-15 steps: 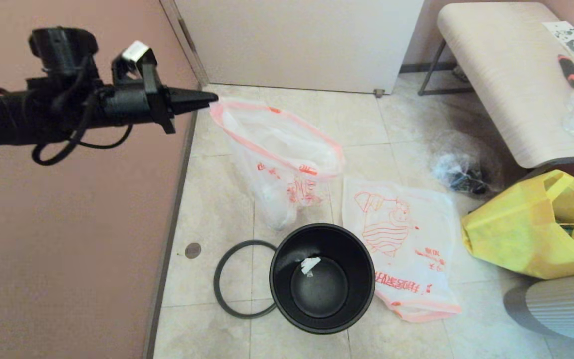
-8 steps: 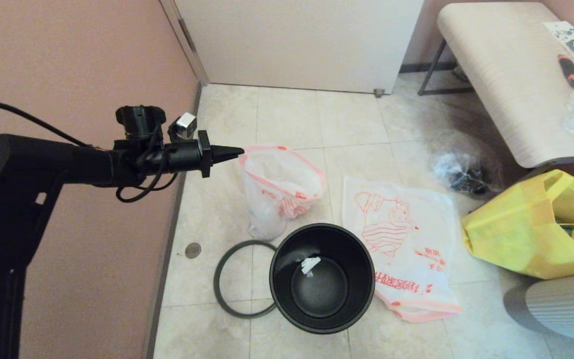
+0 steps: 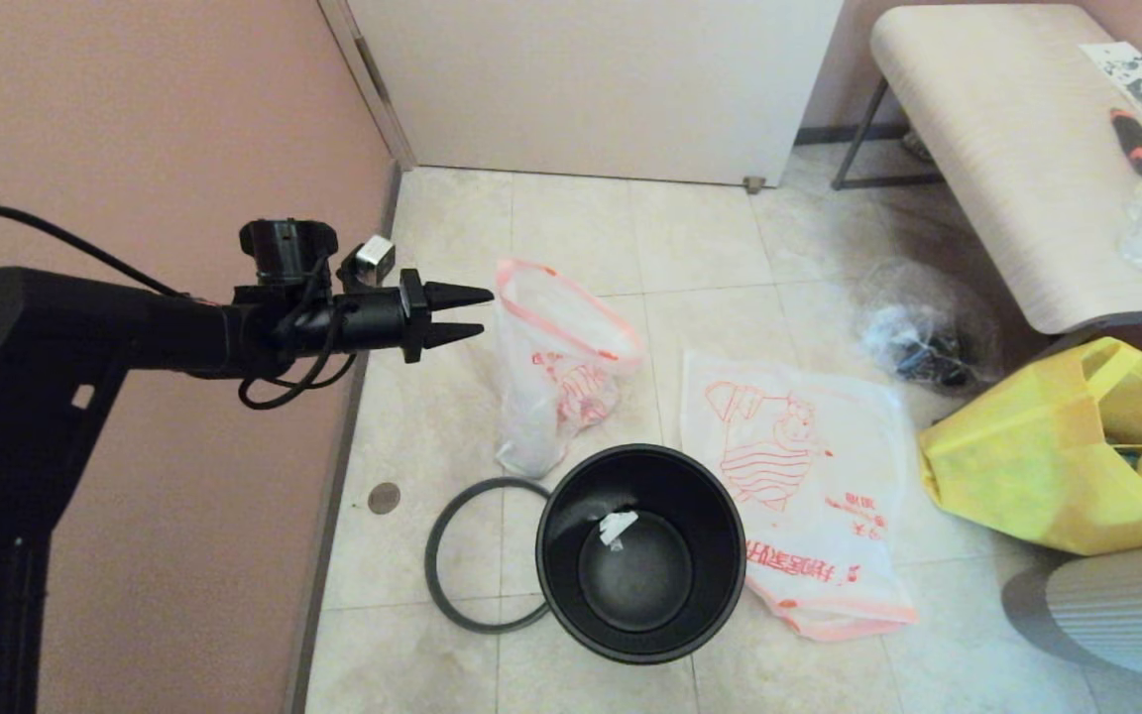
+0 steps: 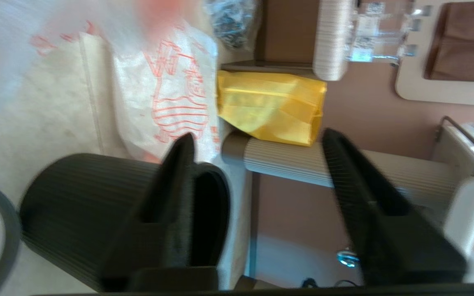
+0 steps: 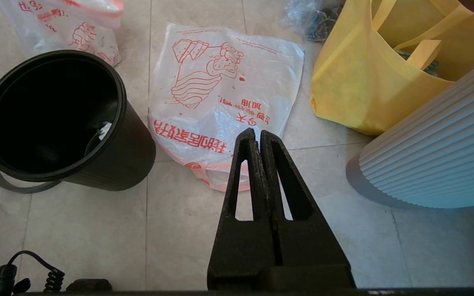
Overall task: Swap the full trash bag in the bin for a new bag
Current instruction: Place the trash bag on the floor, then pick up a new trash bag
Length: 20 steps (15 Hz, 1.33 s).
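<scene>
Full trash bag (image 3: 559, 372) on floor, right gripper (image 5: 258, 135) only in wrist view

Left arm: reaches in from the left of the head view, forearm held level.
Left gripper (image 3: 477, 314): points level toward the right of the head view, its two fingers (image 3: 452, 295) parted with a clear gap, nothing between them.
Right gripper (image 5: 259, 137): parked high, aimed down at the floor, fingers pressed together, empty.

full trash bag (image 3: 556, 372) behind bin (image 3: 640, 550), new bag (image 3: 804, 486) right
</scene>
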Motion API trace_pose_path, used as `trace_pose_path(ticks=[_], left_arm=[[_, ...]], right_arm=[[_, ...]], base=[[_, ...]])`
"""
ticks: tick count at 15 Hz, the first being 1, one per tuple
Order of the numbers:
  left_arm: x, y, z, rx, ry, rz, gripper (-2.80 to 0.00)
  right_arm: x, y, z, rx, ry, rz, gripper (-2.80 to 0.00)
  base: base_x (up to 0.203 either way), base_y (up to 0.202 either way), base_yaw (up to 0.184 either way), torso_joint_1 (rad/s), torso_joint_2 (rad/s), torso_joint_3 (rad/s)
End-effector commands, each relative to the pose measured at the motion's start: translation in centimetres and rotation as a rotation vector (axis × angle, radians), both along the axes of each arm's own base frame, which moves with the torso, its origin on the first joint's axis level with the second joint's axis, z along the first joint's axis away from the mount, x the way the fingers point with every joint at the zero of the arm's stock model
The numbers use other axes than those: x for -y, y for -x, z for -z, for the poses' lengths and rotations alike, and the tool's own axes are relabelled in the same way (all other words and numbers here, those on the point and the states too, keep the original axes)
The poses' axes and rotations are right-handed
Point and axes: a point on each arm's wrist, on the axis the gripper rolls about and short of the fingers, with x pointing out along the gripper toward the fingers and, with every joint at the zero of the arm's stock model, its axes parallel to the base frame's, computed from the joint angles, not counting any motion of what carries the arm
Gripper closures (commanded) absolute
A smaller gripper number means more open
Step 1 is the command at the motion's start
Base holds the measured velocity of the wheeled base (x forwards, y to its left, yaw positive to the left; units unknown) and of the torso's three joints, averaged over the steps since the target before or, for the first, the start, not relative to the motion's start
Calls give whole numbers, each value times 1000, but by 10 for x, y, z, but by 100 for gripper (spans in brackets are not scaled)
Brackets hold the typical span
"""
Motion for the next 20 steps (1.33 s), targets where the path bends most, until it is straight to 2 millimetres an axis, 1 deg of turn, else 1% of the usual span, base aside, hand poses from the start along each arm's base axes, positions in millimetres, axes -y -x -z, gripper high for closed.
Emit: trace_pose_path(ticks=[1, 2, 5, 6, 7, 9, 10, 12, 14, 16, 17, 19, 20], left_arm=[[-2, 28, -34, 45, 7, 2, -280], [-3, 41, -42, 47, 6, -4, -280], [0, 90, -65, 60, -11, -60, -280], [2, 105, -74, 72, -23, -77, 0], [7, 121, -82, 73, -54, -100, 0], [27, 151, -92, 85, -172, -160, 0], [34, 167, -98, 94, -221, -171, 0], [43, 194, -108, 134, -277, -211, 0], [49, 221, -114, 187, -330, -254, 0], [47, 245, -115, 234, -384, -300, 0], [41, 262, -119, 268, -399, -329, 0], [25, 304, -128, 346, -379, -383, 0], [14, 331, -134, 391, -347, -411, 0]], right_arm=[[0, -1, 3, -11, 0, 0, 0], [0, -1, 3, -11, 0, 0, 0], [0, -1, 3, -11, 0, 0, 0], [0, -1, 3, -11, 0, 0, 0], [0, -1, 3, -11, 0, 0, 0], [0, -1, 3, -11, 0, 0, 0], [0, -1, 3, -11, 0, 0, 0], [0, -1, 3, -11, 0, 0, 0], [0, -1, 3, -11, 0, 0, 0], [0, -1, 3, -11, 0, 0, 0], [0, -1, 3, -11, 0, 0, 0], [0, -1, 3, -11, 0, 0, 0], [0, -1, 3, -11, 0, 0, 0]], base=[[0, 0, 0, 0, 0, 0], [0, 0, 0, 0, 0, 0], [0, 0, 0, 0, 0, 0], [0, 0, 0, 0, 0, 0], [0, 0, 0, 0, 0, 0], [0, 0, 0, 0, 0, 0], [0, 0, 0, 0, 0, 0], [0, 0, 0, 0, 0, 0], [0, 0, 0, 0, 0, 0], [0, 0, 0, 0, 0, 0], [0, 0, 0, 0, 0, 0], [0, 0, 0, 0, 0, 0], [0, 0, 0, 0, 0, 0]])
